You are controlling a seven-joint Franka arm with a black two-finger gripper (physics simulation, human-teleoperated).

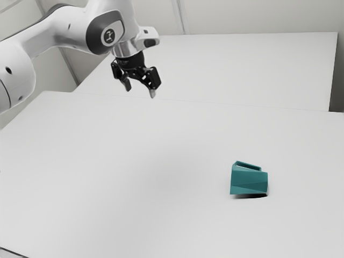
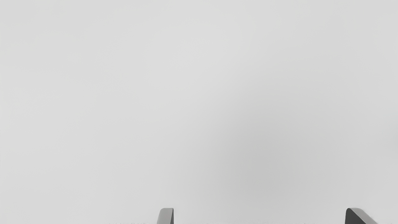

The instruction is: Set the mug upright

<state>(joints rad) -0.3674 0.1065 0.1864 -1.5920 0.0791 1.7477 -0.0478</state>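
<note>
A teal mug (image 1: 249, 181) lies on its side on the white table in the exterior view, right of the middle. Its handle faces up, away from the tabletop. Well apart from it, toward the upper left of that view, my black gripper (image 1: 140, 90) hangs in the air above the table. In the wrist view the two fingertips of my gripper (image 2: 259, 215) stand wide apart with only bare table surface behind them; nothing is held.
The white table (image 1: 134, 215) stretches under the arm and the mug. Behind it, in the exterior view, is another pale flat surface (image 1: 242, 70), with light walls beyond. A soft shadow lies on the tabletop below my hand.
</note>
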